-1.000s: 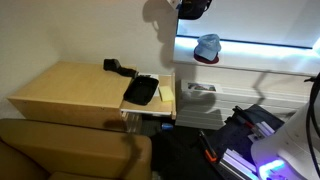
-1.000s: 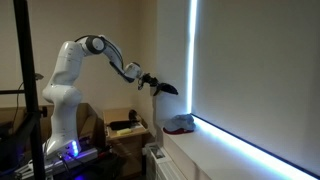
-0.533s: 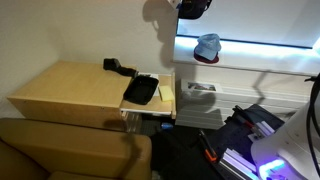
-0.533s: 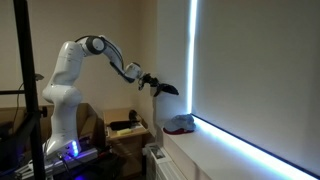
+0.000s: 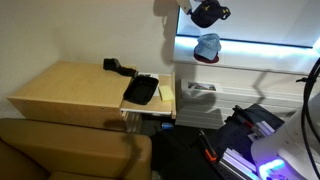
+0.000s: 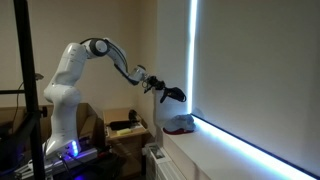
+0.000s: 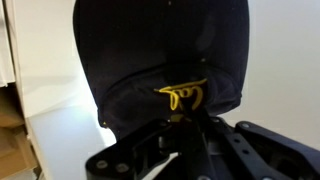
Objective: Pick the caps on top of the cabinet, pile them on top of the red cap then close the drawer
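Cabinet of pale yellowish wood (image 5: 70,88) fills the left of an exterior view; no cap lies on its flat top, only a small black blocky object (image 5: 115,66) near the back edge. Just right of it, the shallow pale-wood drawer with a black tray-like inside (image 5: 142,91) stands pulled open. Further right and high up, the Robotiq gripper (image 5: 200,10) has its jaws pinched tight on the dark navy baseball cap (image 5: 208,15), which hangs in the air above the white sill (image 5: 260,57). Below it, the light blue baseball cap (image 5: 208,44) rests on the dark red baseball cap (image 5: 205,59).

The likely trouble is in the drop. The navy cap does not look squarely centred over the pile, so let go off-centre it could slide off the rounded blue crown. A low approach could also shove the pile along the sill.

The wrist view shows the yellow stitching (image 7: 185,95) on the navy cloth, and it shows nothing of the pile. The side-on exterior view gives what the others lack: clear air between the held cap (image 6: 173,96) and the pile on the sill.
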{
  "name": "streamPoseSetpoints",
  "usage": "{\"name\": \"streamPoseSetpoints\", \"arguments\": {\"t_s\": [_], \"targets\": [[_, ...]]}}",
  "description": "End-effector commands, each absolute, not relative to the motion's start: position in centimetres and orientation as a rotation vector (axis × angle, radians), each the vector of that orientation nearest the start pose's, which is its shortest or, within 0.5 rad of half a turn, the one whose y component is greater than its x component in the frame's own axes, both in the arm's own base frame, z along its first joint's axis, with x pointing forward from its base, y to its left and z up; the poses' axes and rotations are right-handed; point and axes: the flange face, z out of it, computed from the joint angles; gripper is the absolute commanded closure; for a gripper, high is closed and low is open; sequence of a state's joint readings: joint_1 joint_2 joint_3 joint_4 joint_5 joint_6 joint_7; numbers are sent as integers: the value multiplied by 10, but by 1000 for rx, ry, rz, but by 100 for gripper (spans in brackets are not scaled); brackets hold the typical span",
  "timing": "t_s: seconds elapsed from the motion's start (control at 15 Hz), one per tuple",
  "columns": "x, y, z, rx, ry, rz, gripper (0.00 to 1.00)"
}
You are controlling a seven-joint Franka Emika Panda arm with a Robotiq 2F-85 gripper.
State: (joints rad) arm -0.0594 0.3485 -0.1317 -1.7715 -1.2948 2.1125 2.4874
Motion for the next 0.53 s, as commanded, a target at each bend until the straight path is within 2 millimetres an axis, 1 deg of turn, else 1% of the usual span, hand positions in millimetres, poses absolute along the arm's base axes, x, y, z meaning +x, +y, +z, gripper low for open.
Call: {"name": "streamPoseSetpoints", "arguments": {"t_s": [0.0, 0.07, 0.13, 0.2, 0.27, 0.33, 0.47], "targets": [[645, -210, 389, -1692, 2737, -1799, 98], [647, -209, 393, -1705, 2705, -1813, 98], [648, -205, 390, -1735, 2692, -1793, 98], [653, -183, 392, -1813, 2581, -1775, 98], [684, -171, 424, -1874, 2477, -1808, 98], [692, -156, 428, -1955, 2398, -1810, 98], [702, -152, 430, -2156, 2332, -1802, 98]]}}
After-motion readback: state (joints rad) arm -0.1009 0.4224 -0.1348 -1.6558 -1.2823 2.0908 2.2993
